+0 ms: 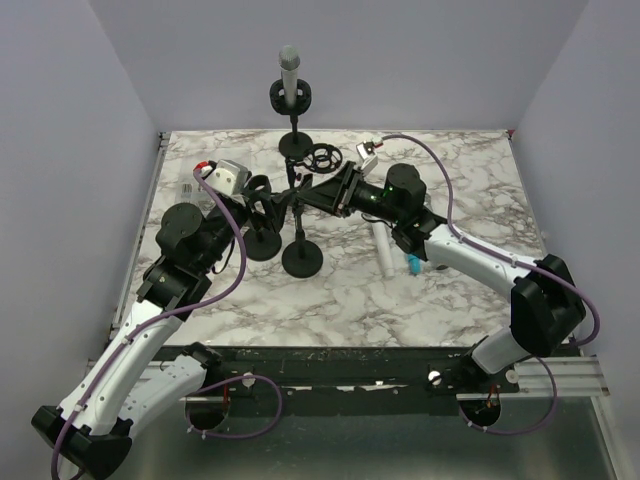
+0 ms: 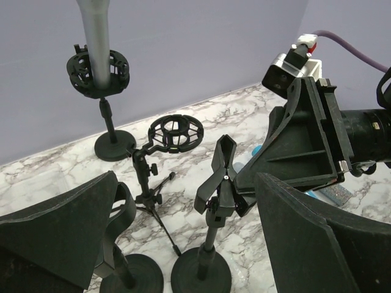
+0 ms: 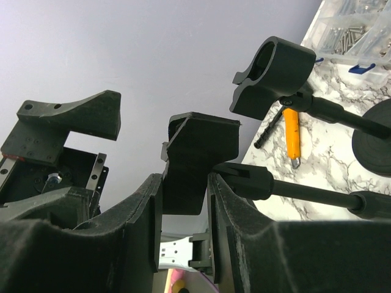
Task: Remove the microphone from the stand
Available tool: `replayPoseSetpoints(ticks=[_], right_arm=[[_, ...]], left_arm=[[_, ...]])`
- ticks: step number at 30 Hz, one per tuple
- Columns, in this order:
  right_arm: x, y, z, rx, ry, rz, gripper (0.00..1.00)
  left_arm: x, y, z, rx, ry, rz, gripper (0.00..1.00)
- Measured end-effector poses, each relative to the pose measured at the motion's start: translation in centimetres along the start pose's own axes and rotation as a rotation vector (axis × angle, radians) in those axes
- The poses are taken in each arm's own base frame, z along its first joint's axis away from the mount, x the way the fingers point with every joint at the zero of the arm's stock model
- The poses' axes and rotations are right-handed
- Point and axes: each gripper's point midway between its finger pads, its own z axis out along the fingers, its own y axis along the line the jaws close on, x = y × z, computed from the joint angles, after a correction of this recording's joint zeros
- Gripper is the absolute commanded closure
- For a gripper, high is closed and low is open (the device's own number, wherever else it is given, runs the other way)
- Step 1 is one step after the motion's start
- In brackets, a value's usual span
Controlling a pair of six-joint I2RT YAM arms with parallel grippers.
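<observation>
The grey microphone stands upright in a black shock-mount stand at the back centre; it also shows in the left wrist view. Both grippers are well in front of it. My right gripper is shut on the black clip of a round-based stand in mid-table. My left gripper is open and empty, its fingers wide apart on either side of that clip stand, not touching it.
A second clip stand stands just left of the held one. A tripod stand with an empty shock mount is behind them. A white cylinder and a blue item lie under my right arm. An orange-handled tool and a clear parts box are at the left.
</observation>
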Motion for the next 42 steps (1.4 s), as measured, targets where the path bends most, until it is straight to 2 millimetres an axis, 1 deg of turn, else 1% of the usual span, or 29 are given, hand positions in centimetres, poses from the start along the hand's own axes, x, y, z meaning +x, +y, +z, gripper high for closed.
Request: replayPoseSetpoints(ticks=[13,19,20,22,24,25,27,30,34,36,40,42], right_arm=[[0.7,-0.7,-0.9,-0.073,-0.060,0.007,0.70],[1.0,-1.0,-0.5,-0.080,-0.083,0.002,0.71],[1.2,-1.5,-0.4,-0.061,-0.080,-0.002,0.72],[2.2,-3.4,-0.1,0.006,-0.056,-0.003,0.73],[3.8,-7.2,0.1,0.117,-0.015,0.014,0.73],[4.4,-8.4,0.0,0.144,-0.009,0.040,0.73],[4.3,-8.2,-0.1,0.150,-0.012,0.025,0.73],[4.5,-8.2,-0.1,0.154,-0.013,0.011,0.65],[4.4,-8.2,0.0,0.152,-0.015,-0.005,0.50],[4.3,-8.4,0.1,0.160,-0.013,-0.020,0.42],[4.2,-8.8,0.3,0.201,0.010,-0.053,0.21],[4.2,-9.0,0.3,0.231,0.028,-0.067,0.13]], left_arm=[[0.0,0.0,0.0,0.000,0.001,-0.001,0.02],[0.2,0.0,0.1,0.000,0.005,-0.004,0.02],[0.2,0.0,0.1,0.000,0.006,-0.005,0.02],[0.2,0.0,0.2,0.000,0.008,-0.007,0.02],[0.3,0.0,0.2,0.000,0.008,-0.008,0.02],[0.3,0.0,0.2,0.000,0.008,-0.008,0.02],[0.3,0.0,0.2,0.000,0.011,-0.009,0.02],[0.4,0.1,0.3,-0.001,0.013,-0.012,0.02],[0.5,0.1,0.4,0.000,0.016,-0.015,0.02],[0.6,0.0,0.4,0.003,0.020,-0.017,0.02],[0.8,-0.1,0.5,0.011,0.025,-0.020,0.02],[0.8,-0.1,0.5,0.012,0.024,-0.020,0.02]])
